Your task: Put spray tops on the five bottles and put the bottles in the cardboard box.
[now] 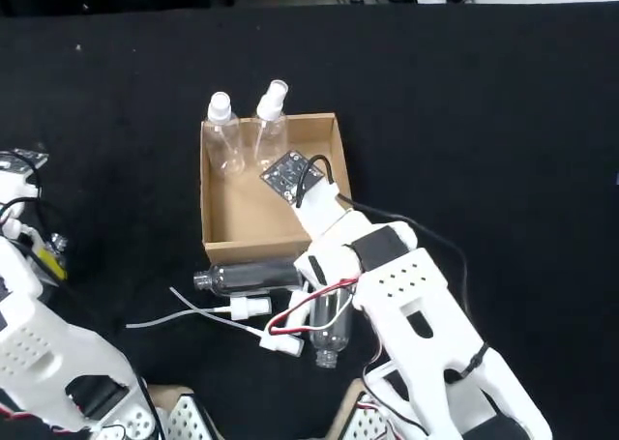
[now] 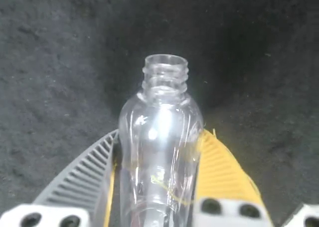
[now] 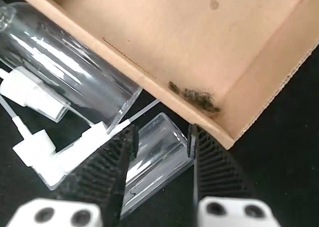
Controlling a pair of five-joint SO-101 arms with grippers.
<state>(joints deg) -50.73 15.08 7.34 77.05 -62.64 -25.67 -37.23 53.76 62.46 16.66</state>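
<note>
My left gripper (image 2: 159, 134) is shut on a clear uncapped bottle (image 2: 162, 112), held over the black table; in the high view that arm (image 1: 44, 254) is at the left edge. My right gripper (image 3: 162, 137) is open, its fingers (image 3: 107, 172) astride the end of a second uncapped bottle (image 3: 159, 159) lying by the cardboard box's (image 3: 199, 47) near corner. A third uncapped bottle (image 1: 247, 276) lies along the box's (image 1: 242, 232) near wall. Three loose spray tops (image 1: 249, 308) (image 1: 280, 343) lie beside it. Two capped bottles (image 1: 223, 135) (image 1: 272, 121) stand in the box's far side.
The table is covered in black cloth (image 1: 484, 121), with free room to the right of and behind the box. Two of the spray tops' thin white tubes (image 1: 155, 321) trail out to the left over the cloth. The right arm's body (image 1: 416, 314) overhangs the lying bottle.
</note>
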